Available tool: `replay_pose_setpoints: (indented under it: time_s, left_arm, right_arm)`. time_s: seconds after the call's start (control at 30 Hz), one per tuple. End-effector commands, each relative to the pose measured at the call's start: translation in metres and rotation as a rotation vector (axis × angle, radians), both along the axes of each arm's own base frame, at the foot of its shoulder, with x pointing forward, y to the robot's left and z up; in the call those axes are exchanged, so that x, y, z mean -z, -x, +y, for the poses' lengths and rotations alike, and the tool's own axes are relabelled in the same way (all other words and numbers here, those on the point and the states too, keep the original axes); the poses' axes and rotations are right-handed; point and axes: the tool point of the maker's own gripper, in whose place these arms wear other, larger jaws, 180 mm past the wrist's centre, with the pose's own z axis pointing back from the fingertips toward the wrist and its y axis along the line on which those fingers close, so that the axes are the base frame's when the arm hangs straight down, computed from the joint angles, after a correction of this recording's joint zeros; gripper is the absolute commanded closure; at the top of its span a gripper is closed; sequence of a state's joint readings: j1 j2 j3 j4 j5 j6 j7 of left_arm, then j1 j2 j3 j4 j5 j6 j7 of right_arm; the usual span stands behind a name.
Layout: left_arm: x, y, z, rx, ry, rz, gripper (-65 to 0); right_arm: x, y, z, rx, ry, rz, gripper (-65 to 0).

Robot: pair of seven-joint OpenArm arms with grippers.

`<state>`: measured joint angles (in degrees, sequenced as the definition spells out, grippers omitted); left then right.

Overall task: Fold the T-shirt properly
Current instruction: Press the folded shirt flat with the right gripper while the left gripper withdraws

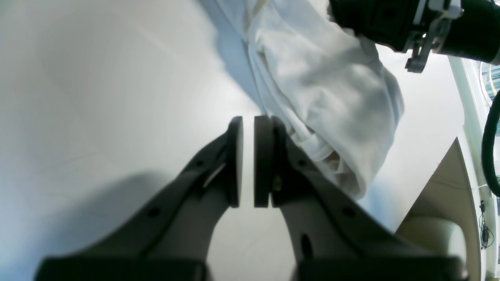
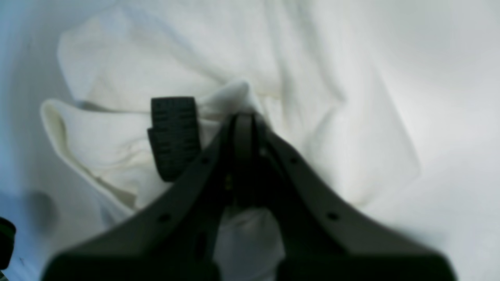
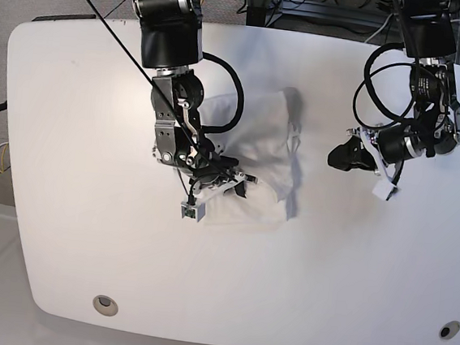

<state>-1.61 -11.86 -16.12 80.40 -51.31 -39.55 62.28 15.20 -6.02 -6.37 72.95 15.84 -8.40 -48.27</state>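
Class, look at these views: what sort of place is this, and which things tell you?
Probably a robotics lab bench: two black robot arms over a glossy white rounded table, loose cables behind it, and a crumpled white cotton T-shirt as test material.

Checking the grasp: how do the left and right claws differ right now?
The right claw is shut on the shirt; the left claw holds nothing, a narrow gap between its pads. The right sits over the shirt; the left is beside it, over the table. Both are dark.

A glossy white table with two round holes near its front edge.
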Motion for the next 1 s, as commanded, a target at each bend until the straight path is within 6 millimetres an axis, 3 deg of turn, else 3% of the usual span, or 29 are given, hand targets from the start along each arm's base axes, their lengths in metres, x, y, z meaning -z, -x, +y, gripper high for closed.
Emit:
replay_pose_setpoints:
  time_s: [0.0,0.23,0.53,0.83,0.97]
  left_arm:
    - [-0.017,-0.01,0.003,-0.003,0.012,-0.061,-3.1]
    - [-0.021,-0.013,0.009,-0.007,-0.005,-0.073,-3.1]
    - [-0.061,-0.027,0.034,-0.038,-0.078,-0.192,-3.1]
    - [-0.09,-0.035,0.059,-0.079,-0.154,-0.233,-3.1]
    - [-0.101,-0.034,0.067,-0.083,-0.195,-0.26,-3.1]
  right_arm:
    - [-0.015,-0.012,-0.002,0.003,0.004,-0.038,0.0]
    - [-0.05,-0.026,-0.011,0.01,0.006,-0.137,0.0]
    - [-0.087,-0.034,-0.016,-0.008,0.005,-0.189,0.0]
    - [-0.114,-0.032,-0.022,-0.013,0.007,-0.22,0.0]
    - [-0.119,-0.028,-0.035,0.018,0.017,-0.203,0.0]
